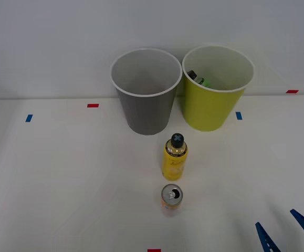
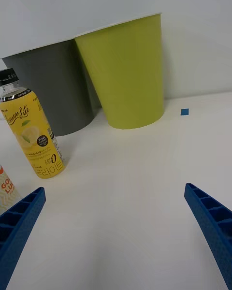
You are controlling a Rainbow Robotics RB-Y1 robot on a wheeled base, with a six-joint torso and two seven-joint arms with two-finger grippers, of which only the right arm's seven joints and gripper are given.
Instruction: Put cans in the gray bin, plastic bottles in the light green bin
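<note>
Standing upright low in the centre of the front view, the can (image 1: 171, 198) sat on the white table (image 1: 62, 178), silver top and pull tab facing up; its orange-and-white side just showed at the lower left edge of the wrist view (image 2: 6, 189). Just beyond it, slightly higher in the front view, stood the yellow bottle (image 1: 175, 157) with black cap, near the can but apart. The wrist view had it at the left (image 2: 35, 134), lemon label readable. Both were upright and in line, probably set out for easy side grasps.

Gray bin (image 1: 145, 90) stood in the upper centre, pale inside looking bare from this angle. Light green bin (image 1: 215, 86) stood just beside it to the right, rims nearly touching; a dark-capped green-labelled bottle (image 1: 197, 79) lay against its inner left wall, so one bottle looked already sorted. Bins sat behind the items, likely to keep carries short.

Right gripper (image 1: 287, 232) was at the lower right corner of the front view, well apart from the can and bottle. Jaws were spread wide and held nothing, blue ribbed fingers (image 2: 212, 224) at the two bottom corners of the wrist view with bare table between. It faced the bins rather than either item, so my guess was no approach had begun. Can and yellow bottle remained to sort.

Small blue and red tape marks (image 1: 92, 105) dotted the table.
</note>
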